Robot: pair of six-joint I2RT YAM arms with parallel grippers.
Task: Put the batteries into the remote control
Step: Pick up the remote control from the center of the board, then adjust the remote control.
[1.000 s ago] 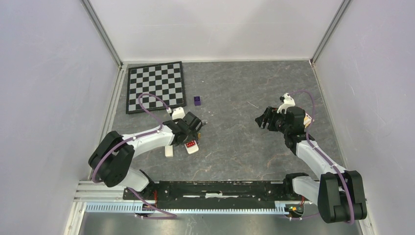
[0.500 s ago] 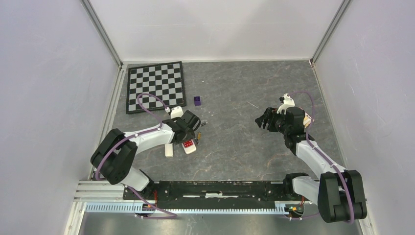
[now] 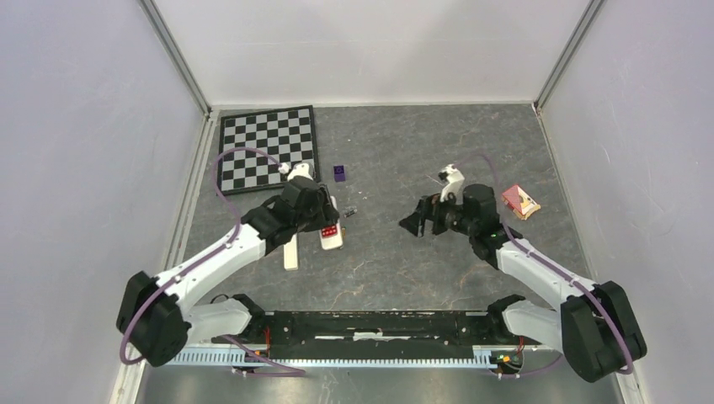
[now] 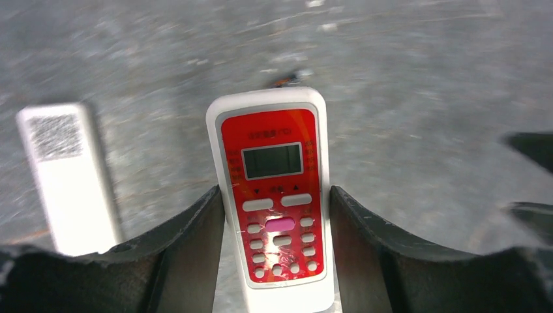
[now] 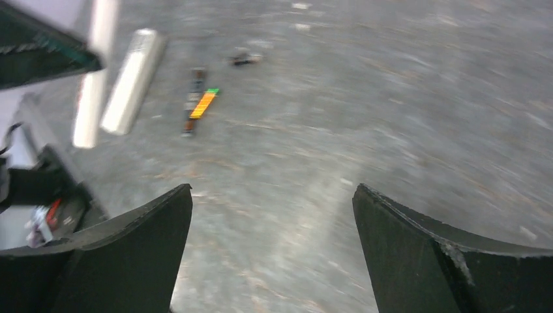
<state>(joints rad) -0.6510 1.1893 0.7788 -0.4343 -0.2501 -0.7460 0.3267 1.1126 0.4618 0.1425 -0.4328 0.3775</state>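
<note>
The white remote control (image 3: 291, 253) lies on the grey table just left of my left gripper, and shows in the left wrist view (image 4: 68, 179) with a grey mark at its far end. My left gripper (image 3: 327, 225) (image 4: 275, 190) is shut on the shorter red-faced remote (image 3: 332, 238) (image 4: 277, 195), one finger on each long side. The batteries (image 3: 348, 211) are small dark pieces just beyond it, and show blurred in the right wrist view (image 5: 197, 102). My right gripper (image 3: 414, 225) (image 5: 272, 190) is open and empty over bare table, to the right of the batteries.
A chessboard (image 3: 268, 148) lies at the back left. A small purple cube (image 3: 339, 173) sits beside it. A red and orange packet (image 3: 520, 202) lies at the right, behind my right arm. Walls close in the table on three sides.
My left arm has lifted and the red-faced remote has shifted and turned with it. My right arm has swung left toward the centre, uncovering the red packet.
</note>
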